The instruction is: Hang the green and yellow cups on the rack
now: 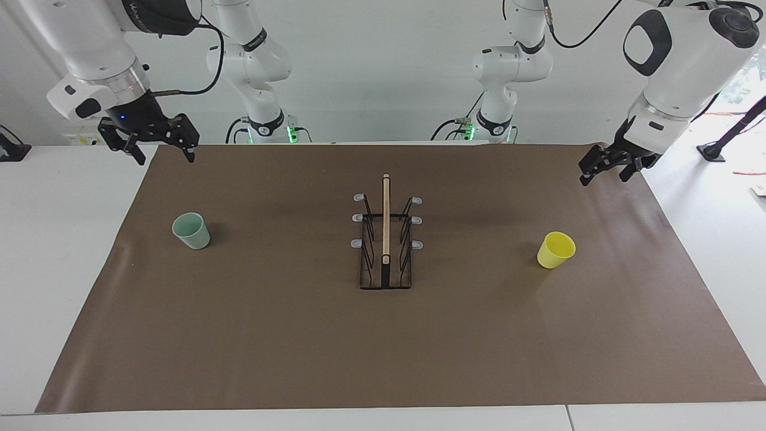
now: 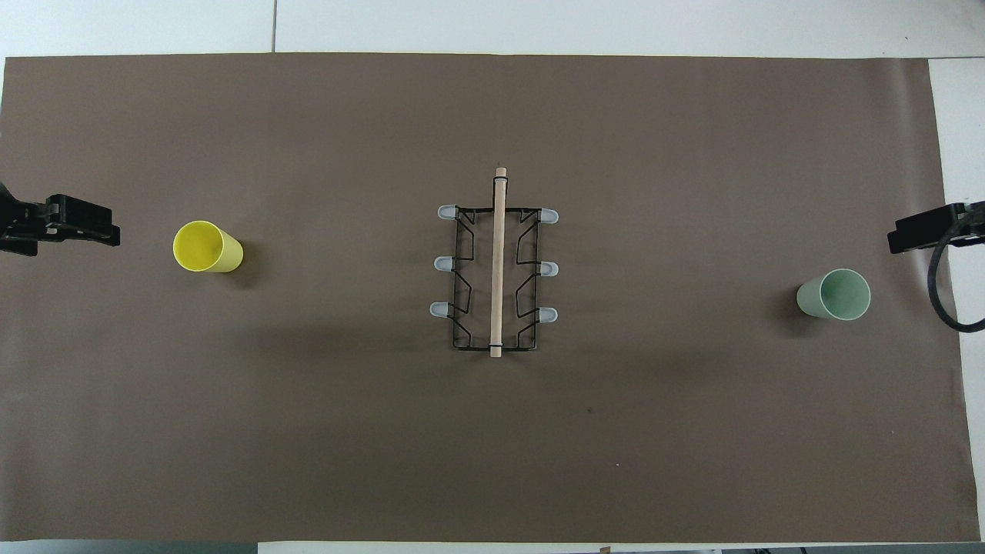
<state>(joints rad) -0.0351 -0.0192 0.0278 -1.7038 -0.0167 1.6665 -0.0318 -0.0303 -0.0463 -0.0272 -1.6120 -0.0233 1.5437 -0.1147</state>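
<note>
Brown paper covers the white table almost edge to edge, and I have both arms parked high halfway along its two short ends, which keeps the middle free for the work. From my seat the left gripper hangs over the middle of the paper's edge at its own end, fingers spread and holding nothing; the right gripper hangs over the matching spot at the other end, fingers likewise apart and empty. Out from the left gripper, the yellow cup stands mouth up on the paper, near that arm's end, so I judge it is that arm's to fetch. The green cup stands mouth up toward the right arm's end, well apart from the first, a fair share for the right arm. Between them, at the centre, sits the rack, its wooden bar running away from the robots and three grey-tipped prongs slanting out on each side, all six bare. No cup is hung yet; I reckon each must be turned mouth down over a prong.
</note>
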